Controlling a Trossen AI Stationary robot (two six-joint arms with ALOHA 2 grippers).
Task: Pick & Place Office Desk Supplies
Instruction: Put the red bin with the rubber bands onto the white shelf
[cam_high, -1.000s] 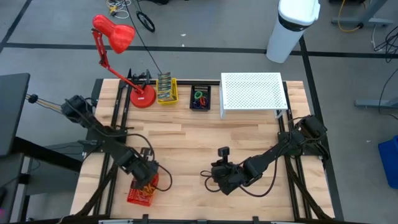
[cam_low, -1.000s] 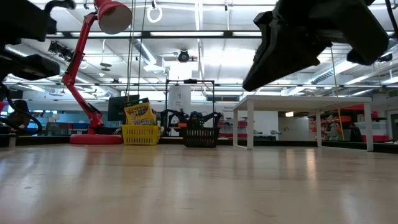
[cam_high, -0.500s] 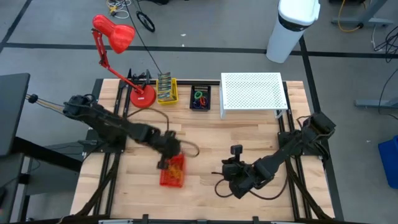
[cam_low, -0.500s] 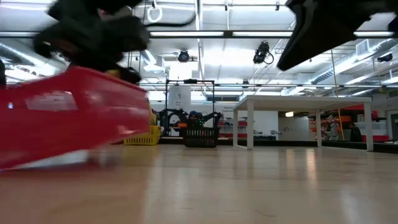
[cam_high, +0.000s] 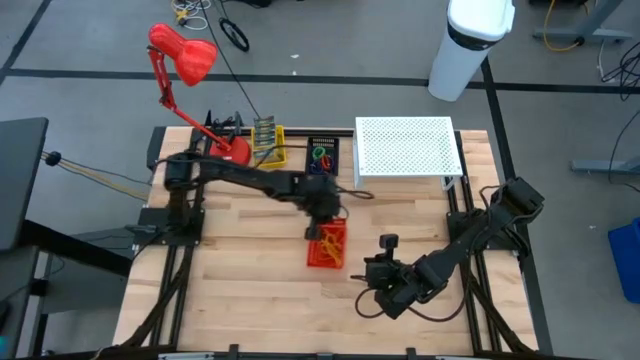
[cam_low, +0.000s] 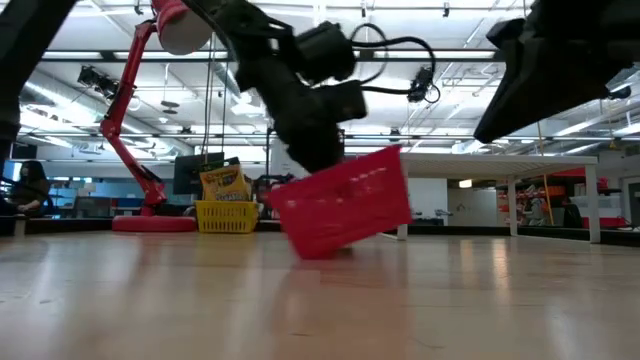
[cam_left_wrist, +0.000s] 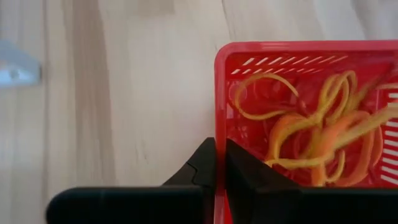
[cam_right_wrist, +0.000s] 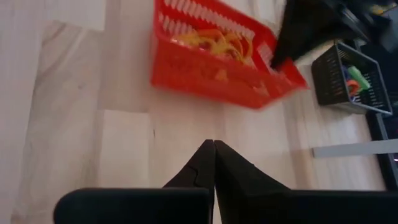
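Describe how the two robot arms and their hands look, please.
Both arms are dark, almost black, built of slim jointed segments. Loose black cables loop along the left arm and beside the right arm. The left hand and the right hand each end in two dark, wedge-shaped fingers tapering to narrow tips. No markings are visible.

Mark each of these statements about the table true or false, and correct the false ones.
1. The left end effector is shut on the rim of the red basket. True.
2. The red basket is empty. False: it holds orange and yellow rubber bands.
3. The right end effector holds a crayon box. False: it is shut on nothing, above bare wood.
4. The yellow basket sits beside the red desk lamp. True.
5. The red basket rests on the white riser. False: it is tilted above the table.
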